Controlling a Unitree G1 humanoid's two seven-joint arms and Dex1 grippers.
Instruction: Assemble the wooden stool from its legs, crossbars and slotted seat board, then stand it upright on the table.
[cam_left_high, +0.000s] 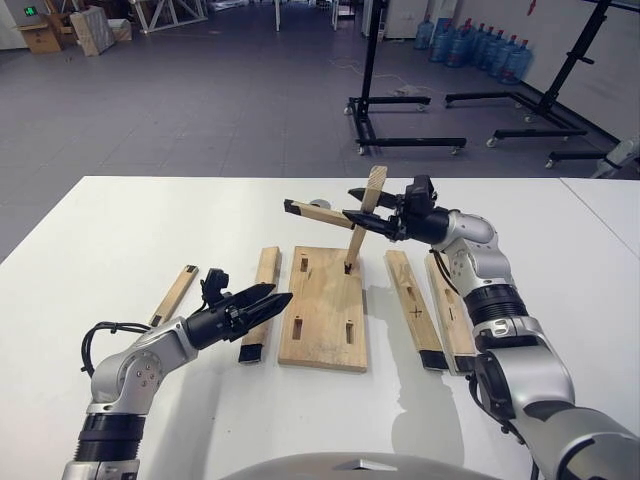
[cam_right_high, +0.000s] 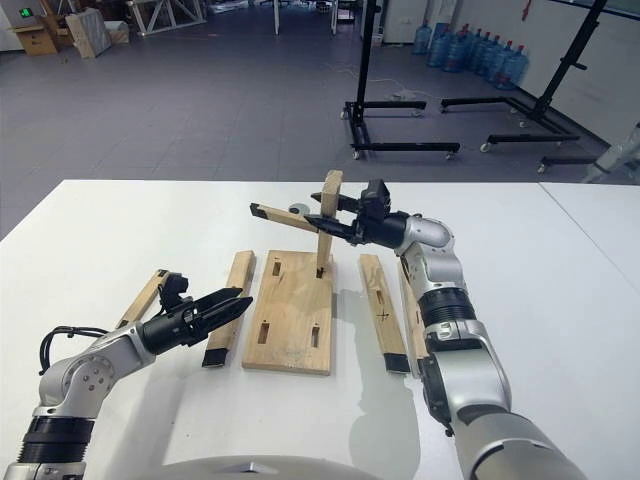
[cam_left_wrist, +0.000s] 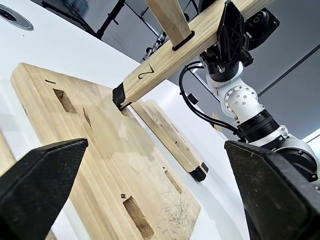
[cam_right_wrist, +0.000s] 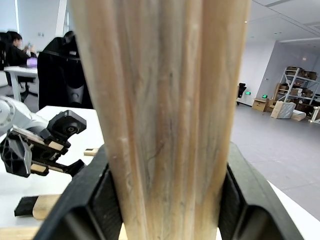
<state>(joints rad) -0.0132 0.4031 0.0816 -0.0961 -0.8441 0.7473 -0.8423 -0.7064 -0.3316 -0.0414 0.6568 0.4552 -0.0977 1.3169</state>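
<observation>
Above table (cam_left_high: 120, 230), leg (cam_left_high: 355, 245) near-upright, leaning right

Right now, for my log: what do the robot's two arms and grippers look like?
Both arms are rounded silver-grey shells with black joint bands. The left arm has a black cable looping at its elbow; the right arm carries black cable near its wrist. The left gripper and right gripper are black, each with two tapered, pointed fingers.

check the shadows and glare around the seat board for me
Left eye view: the seat board casts a thin soft shadow along its right edge, and the table shows no glare. Left wrist view: the leg lays a faint shadow on that board.
</observation>
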